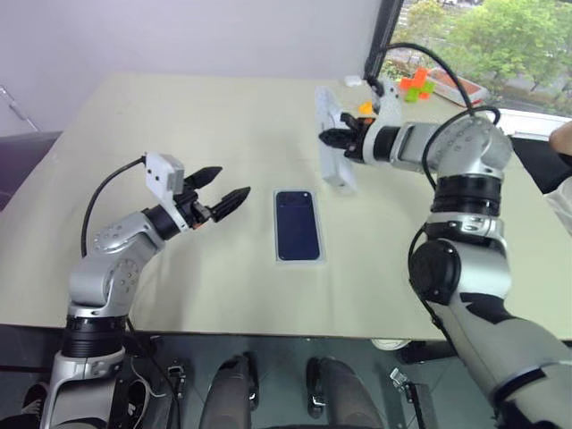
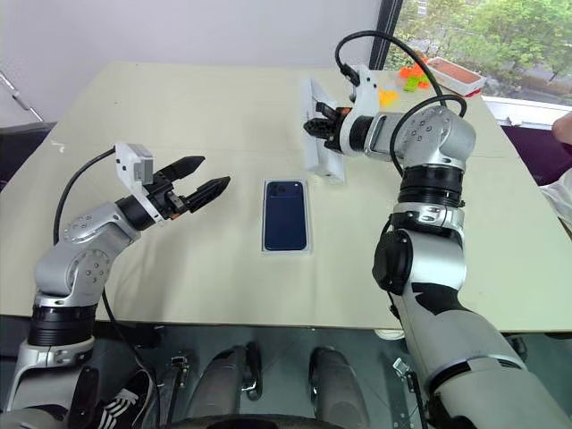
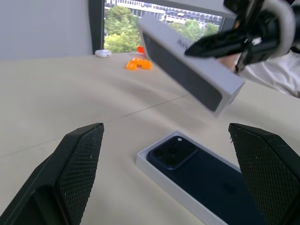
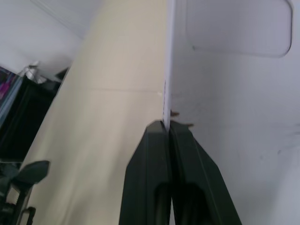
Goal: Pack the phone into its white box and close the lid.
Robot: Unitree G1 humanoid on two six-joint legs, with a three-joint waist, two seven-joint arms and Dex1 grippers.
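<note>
The dark navy phone lies face down in the shallow white box at the middle of the table, its lens cluster at the far end. My right gripper is shut on one side wall of the lid and holds it tilted in the air beyond the phone. The lid's dark printed face shows in the left wrist view, and its white inside shows in the right wrist view. My left gripper hovers open to the left of the phone, holding nothing.
Orange toy pieces and a red-rimmed tray sit at the table's far right corner. A small white round object lies near the window. A person's hand shows at the right edge.
</note>
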